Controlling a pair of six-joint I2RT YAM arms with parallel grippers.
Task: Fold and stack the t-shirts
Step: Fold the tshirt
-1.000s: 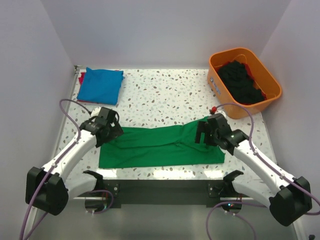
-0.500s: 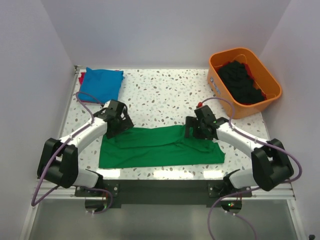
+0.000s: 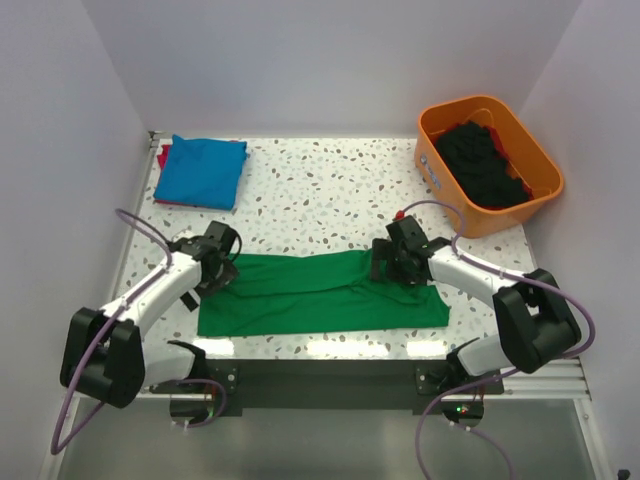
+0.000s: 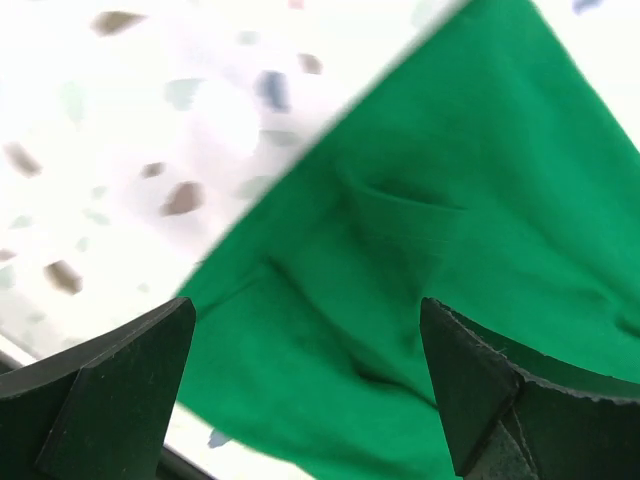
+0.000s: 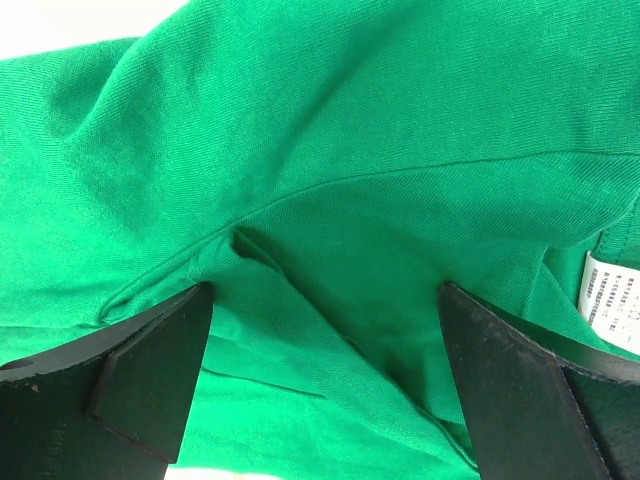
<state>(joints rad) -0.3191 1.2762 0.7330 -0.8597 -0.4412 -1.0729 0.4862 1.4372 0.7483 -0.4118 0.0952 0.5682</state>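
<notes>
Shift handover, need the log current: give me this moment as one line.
left jaws: open, over green t-shirt left end | right jaws: open, over its right end | shirt: lying flat, unheld | blue t-shirt: folded, far-left corner

Shirt (image 3: 320, 295) front centre, stack (image 3: 203, 172) back left, tub (image 3: 487, 218) back right

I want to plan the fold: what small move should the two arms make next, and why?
Probably lower both claws and close them on the cloth. The left claw and right claw stand open over the two ends of the bright green cloth t-shirt, which lies spread out, gripped by neither.
</notes>
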